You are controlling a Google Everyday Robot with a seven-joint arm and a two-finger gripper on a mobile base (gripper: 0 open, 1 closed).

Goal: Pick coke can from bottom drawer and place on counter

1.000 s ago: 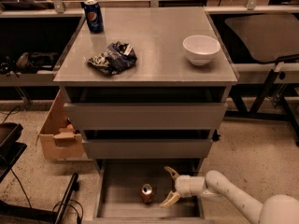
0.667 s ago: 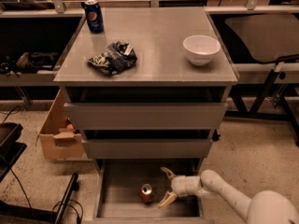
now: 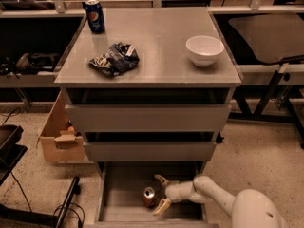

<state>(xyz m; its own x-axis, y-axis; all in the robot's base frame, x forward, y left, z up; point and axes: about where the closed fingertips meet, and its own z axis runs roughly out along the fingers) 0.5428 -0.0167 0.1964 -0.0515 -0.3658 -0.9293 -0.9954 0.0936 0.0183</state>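
Two tan fingers (image 3: 161, 206) of my gripper (image 3: 160, 193) are spread wide, low inside the pulled-out grey metal bottom drawer (image 3: 124, 189). The small reddish-orange coke can (image 3: 149, 196) stands upright on the drawer floor, at the mouth of my gap.

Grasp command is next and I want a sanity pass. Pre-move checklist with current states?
1. bottom drawer pulled open: ok.
2. coke can upright on the drawer floor: ok.
3. gripper open, in the drawer at the can's right side: ok.
4. Can fully between the fingers: not yet.
5. Bare patch on counter between crumpled bag and white bowl: ok.
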